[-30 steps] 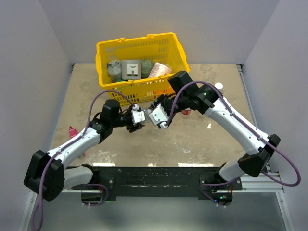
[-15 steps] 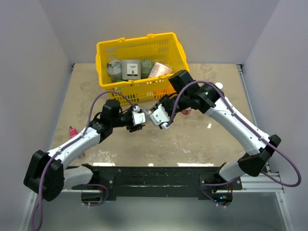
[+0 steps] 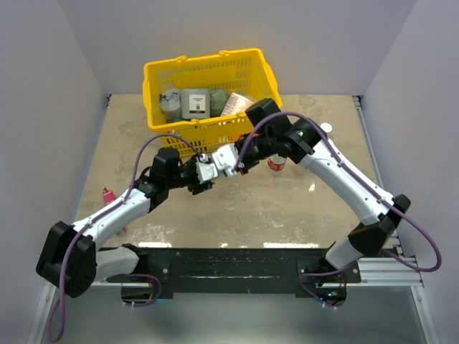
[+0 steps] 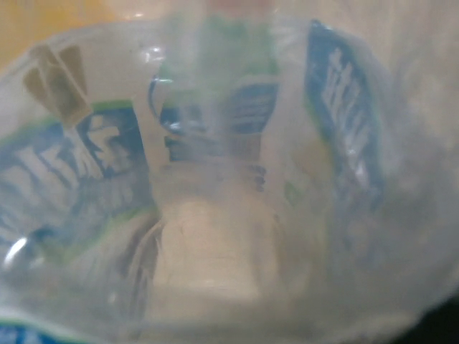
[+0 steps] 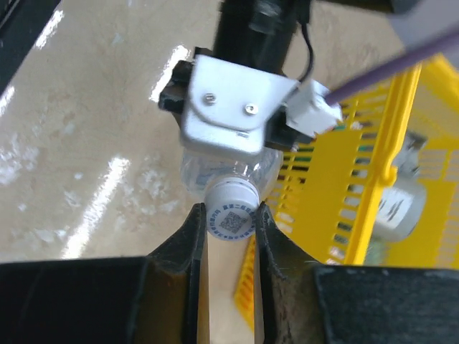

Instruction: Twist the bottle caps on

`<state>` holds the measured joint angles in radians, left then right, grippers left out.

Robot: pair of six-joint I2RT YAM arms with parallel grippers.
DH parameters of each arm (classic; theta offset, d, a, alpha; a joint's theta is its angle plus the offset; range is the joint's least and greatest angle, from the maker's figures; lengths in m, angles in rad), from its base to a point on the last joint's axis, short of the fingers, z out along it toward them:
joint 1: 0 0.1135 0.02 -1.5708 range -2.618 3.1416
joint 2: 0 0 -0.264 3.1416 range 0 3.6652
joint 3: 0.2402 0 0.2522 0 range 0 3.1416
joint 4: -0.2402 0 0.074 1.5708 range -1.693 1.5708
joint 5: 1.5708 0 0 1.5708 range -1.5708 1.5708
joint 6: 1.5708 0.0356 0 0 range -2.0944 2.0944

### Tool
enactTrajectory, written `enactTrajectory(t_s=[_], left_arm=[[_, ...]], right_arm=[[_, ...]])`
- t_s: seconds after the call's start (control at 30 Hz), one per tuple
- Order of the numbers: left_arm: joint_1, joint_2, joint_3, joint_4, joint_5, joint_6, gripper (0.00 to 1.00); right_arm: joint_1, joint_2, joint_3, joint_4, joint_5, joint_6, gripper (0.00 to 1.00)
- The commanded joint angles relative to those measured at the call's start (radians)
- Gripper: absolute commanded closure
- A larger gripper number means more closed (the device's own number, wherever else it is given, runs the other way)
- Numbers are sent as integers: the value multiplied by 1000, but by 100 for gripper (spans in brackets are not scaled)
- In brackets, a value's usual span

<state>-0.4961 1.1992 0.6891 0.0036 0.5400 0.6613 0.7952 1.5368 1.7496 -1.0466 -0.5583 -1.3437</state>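
My left gripper [image 3: 206,174] holds the short clear bottle with the bluish label [image 5: 215,170] off the table, on its side. That bottle fills the left wrist view [image 4: 229,143] and hides the left fingers there. My right gripper [image 5: 229,216] is shut on a white cap [image 5: 231,212] with a printed code on top. The cap sits on the bottle's neck. In the top view the right gripper [image 3: 224,159] meets the left one in front of the basket. The slim red-labelled bottle [image 3: 276,163] stands partly hidden under the right arm. The larger bottle is out of view.
A yellow basket [image 3: 208,66] with jars and packets stands at the back, close behind both grippers; its wall also shows in the right wrist view [image 5: 401,136]. A small white round thing [image 3: 326,127] lies at the back right. A pink tube [image 3: 107,195] lies at the left.
My right gripper has closed on the white cap at the neck of the bottle in my left gripper. The left arm has barely moved.
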Motion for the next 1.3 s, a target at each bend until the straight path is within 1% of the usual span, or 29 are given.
enactTrajectory(t_s=[0.0, 0.03, 0.07, 0.1, 0.13, 0.17, 0.2, 0.23, 0.3, 0.37, 0.57, 0.6, 0.63, 0.67, 0.7, 0.73, 0.77, 0.8, 0.87, 0.9, 0.93, 0.97, 1.0, 1.03, 1.07, 1.1, 1.13, 1.2, 1.27], left_arm=[[-21, -56, -11, 320, -275, -181, 100], [-27, -64, -16, 375, -334, -207, 100], [-36, -75, -16, 397, -398, -241, 100], [-41, -79, -14, 435, -529, -249, 100], [-47, -79, -10, 449, -592, -256, 100], [-55, -79, 3, 458, -639, -249, 100], [-59, -75, 7, 481, -719, -238, 100], [-62, -61, 10, 490, -747, -221, 100], [-70, -41, 23, 506, -808, -174, 100], [-71, -17, 23, 515, -837, -141, 100], [-71, -18, -25, 539, -853, -109, 100], [-70, -23, -33, 530, -835, -111, 100], [-70, -32, -43, 521, -819, -112, 100], [-68, -35, -49, 507, -799, -124, 100], [-68, -36, -49, 448, -731, -126, 100], [-67, -41, -51, 417, -698, -129, 100], [-65, -47, -54, 385, -657, -143, 100], [-65, -49, -56, 316, -552, -143, 100], [-62, -61, -62, 257, -447, -144, 100], [-61, -64, -63, 207, -337, -137, 100], [-62, -69, -65, 187, -300, -129, 100], [-62, -69, -62, 173, -263, -132, 100], [-59, -69, -54, 124, -182, -121, 100], [-59, -63, -33, 96, -149, -106, 100], [-61, -61, -23, 76, -125, -91, 100], [-59, -56, -16, 46, -82, -83, 100], [-61, -49, 3, 26, -66, -65, 100], [-59, -40, 12, 12, -48, -49, 100], [-61, -36, 23, 3, -40, -37, 100]], right_arm=[[-34, 171, 155, 77, -25, 622, 100], [-59, 193, 178, 82, -44, 826, 100], [-79, 221, 229, 79, -69, 913, 100], [-120, 271, 253, 47, -86, 987, 100], [-143, 302, 275, 31, -110, 1134, 100], [-163, 327, 286, 19, -168, 1217, 100], [-198, 335, 259, 60, -201, 1298, 100], [-205, 321, 219, 92, -218, 1404, 100], [-195, 313, 169, 102, -261, 1414, 100], [-189, 304, 148, 112, -259, 1431, 100], [-188, 321, 206, 92, -226, 1407, 100], [-191, 324, 220, 92, -223, 1385, 100], [-191, 324, 241, 91, -185, 1349, 96], [-195, 325, 301, 88, -166, 1318, 77], [-212, 322, 338, 85, -154, 1298, 70], [-221, 322, 372, 86, -152, 1245, 64], [-231, 312, 434, 86, -152, 1214, 56], [-246, 303, 456, 91, -156, 1180, 53], [-251, 266, 452, 91, -195, 996, 48], [-249, 200, 423, 100, -204, 918, 48], [-249, 163, 378, 112, -207, 778, 46], [-248, 125, 276, 129, -209, 718, 45], [-243, 49, 231, 155, -206, 665, 44], [-238, 19, 188, 160, -195, 561, 43], [-229, -10, 116, 160, -183, 511, 43], [-206, -44, 91, 128, -152, 456, 43], [-192, -56, 71, 100, -143, 342, 43], [-153, -73, 30, 41, -112, 260, 44], [-114, -78, 15, -2, -97, 143, 44]])
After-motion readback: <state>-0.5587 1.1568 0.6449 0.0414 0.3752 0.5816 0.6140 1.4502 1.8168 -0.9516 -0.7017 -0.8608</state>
